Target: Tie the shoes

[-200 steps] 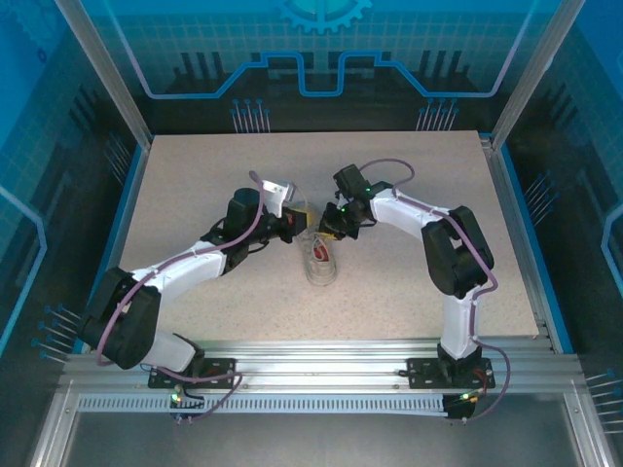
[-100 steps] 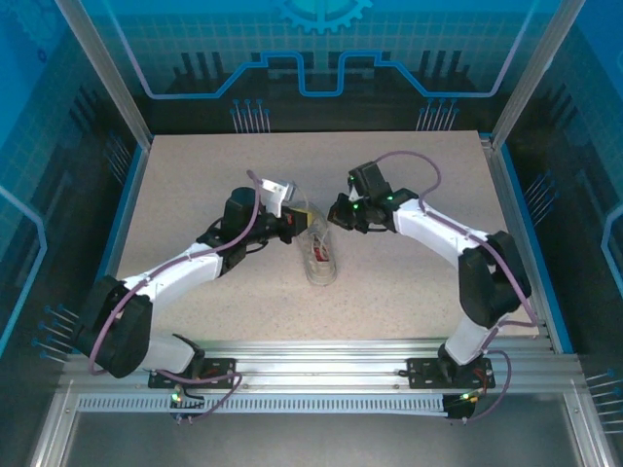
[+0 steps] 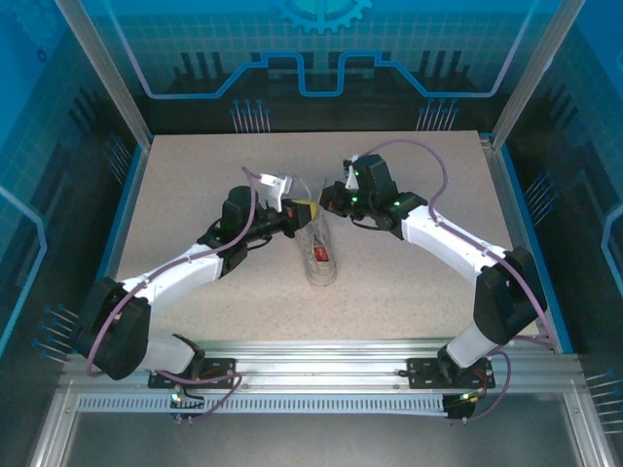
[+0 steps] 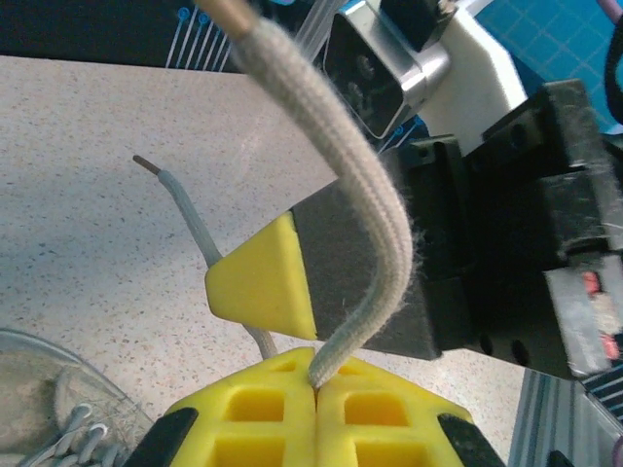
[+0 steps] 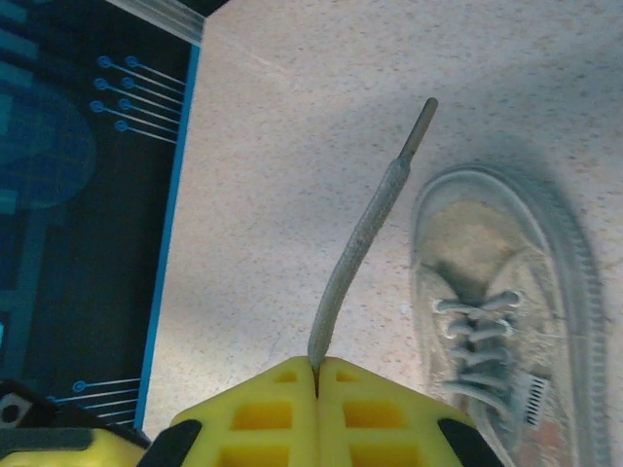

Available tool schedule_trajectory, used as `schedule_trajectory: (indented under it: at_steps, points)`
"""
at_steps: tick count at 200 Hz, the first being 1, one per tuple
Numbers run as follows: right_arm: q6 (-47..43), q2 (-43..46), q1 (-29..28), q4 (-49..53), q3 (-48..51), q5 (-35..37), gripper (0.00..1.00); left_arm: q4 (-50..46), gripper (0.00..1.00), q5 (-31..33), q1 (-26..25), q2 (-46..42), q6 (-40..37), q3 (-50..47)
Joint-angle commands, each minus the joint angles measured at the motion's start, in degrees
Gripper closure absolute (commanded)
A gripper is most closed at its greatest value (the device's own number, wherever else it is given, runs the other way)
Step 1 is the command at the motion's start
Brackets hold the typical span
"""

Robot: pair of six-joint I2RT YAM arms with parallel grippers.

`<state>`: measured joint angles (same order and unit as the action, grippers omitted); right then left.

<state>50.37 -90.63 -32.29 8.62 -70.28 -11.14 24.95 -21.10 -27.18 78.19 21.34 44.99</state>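
Left gripper [image 4: 316, 381], jaws together, is clamping a lace end [image 4: 368, 204] that is arching upward. Right gripper [image 5: 316, 368], equally closed, is pinching the second lace end [image 5: 362, 238], whose aglet is pointing away. Both are hovering close together over the far end of the whitish-grey sneaker [image 3: 319, 258], which is lying on the speckled table [image 3: 195, 175] between the arms. Judged step: the ends are being gathered for the first crossing. Next move is calling for laying one end over the other and tucking it under, without dragging the light sneaker.
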Motion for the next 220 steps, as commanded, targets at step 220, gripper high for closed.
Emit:
schedule_trajectory:
  at_steps: [220]
  points:
    - [-9.3,16.8,-15.6,-4.6,10.7,14.9,1.00,11.1,1.00,1.9,4.2,0.8,13.5,-5.0]
